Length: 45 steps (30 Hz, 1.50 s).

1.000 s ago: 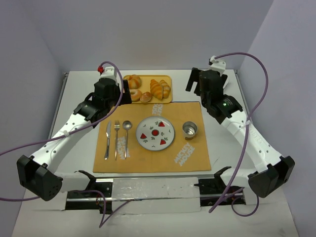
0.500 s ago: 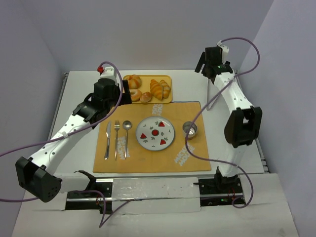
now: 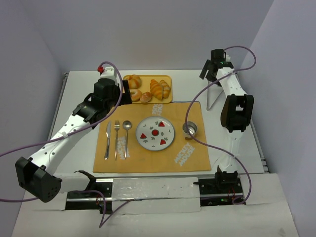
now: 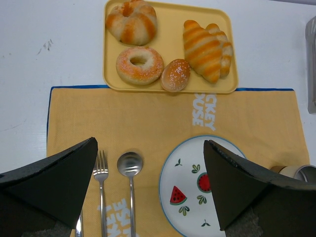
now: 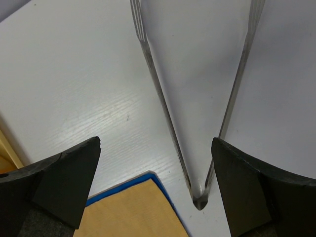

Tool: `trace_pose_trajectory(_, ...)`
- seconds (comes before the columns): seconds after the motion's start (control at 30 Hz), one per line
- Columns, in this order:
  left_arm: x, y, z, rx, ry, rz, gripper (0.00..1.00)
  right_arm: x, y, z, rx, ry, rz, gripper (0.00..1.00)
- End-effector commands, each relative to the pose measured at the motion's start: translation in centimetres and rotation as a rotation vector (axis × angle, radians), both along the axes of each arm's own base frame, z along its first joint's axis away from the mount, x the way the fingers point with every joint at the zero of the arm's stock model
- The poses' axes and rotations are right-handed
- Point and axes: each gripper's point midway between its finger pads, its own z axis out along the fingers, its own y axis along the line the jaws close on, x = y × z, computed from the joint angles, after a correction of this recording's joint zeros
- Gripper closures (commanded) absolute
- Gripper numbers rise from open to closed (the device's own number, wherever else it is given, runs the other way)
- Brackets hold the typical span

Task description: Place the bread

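Note:
The bread, a golden-orange striped croissant (image 3: pixel 159 89), lies on the right side of a yellow tray (image 3: pixel 168 79) at the back of the table. It also shows in the left wrist view (image 4: pixel 205 48). My left gripper (image 3: pixel 127 95) is open and empty. It hovers above the orange placemat, short of the tray, with the croissant ahead and to the right. Its jaws stand wide apart (image 4: pixel 150 144). My right gripper (image 3: pixel 208 70) is raised at the far right corner, open and empty (image 5: pixel 155 143), over metal tongs by the placemat's corner (image 5: pixel 133 210).
The tray also holds a round bun (image 4: pixel 132 20), a sugared ring (image 4: pixel 139 65) and a small oval roll (image 4: pixel 176 75). On the placemat (image 3: pixel 187 155) are a watermelon-print plate (image 3: pixel 155 133), a knife, a fork (image 4: pixel 100 197), a spoon (image 4: pixel 130 165) and a metal cup (image 3: pixel 189 129).
My right arm has moved sideways and down, from high over the table to lower at the far right corner. The left arm has not moved.

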Motion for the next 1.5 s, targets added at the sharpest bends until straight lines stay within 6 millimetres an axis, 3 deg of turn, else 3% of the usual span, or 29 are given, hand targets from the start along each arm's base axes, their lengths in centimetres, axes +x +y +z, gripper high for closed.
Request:
trace_pose_trajectory(0.0,0.2,-0.7,1.6,-0.025,-0.041,-0.029,0.01,0.1,-1.7,0.2,0.005,0.013,-0.005,0.0)
trace_pose_trajectory(0.53,0.4,-1.0,0.9,-0.023,-0.022,-0.036,0.01,-2.9,-2.0,-6.2,0.041,0.177,0.091,0.0)
trace_pose_trajectory(1.1,0.5,-1.2,0.5,-0.022,-0.01,-0.037,0.01,-4.0,-2.0,-9.0,0.046,0.23,0.08,0.0)
trace_pose_trajectory(1.47,0.6,-1.2,0.4,-0.021,-0.006,-0.036,0.01,-3.5,-1.8,-10.1,0.061,0.237,0.077,0.02)
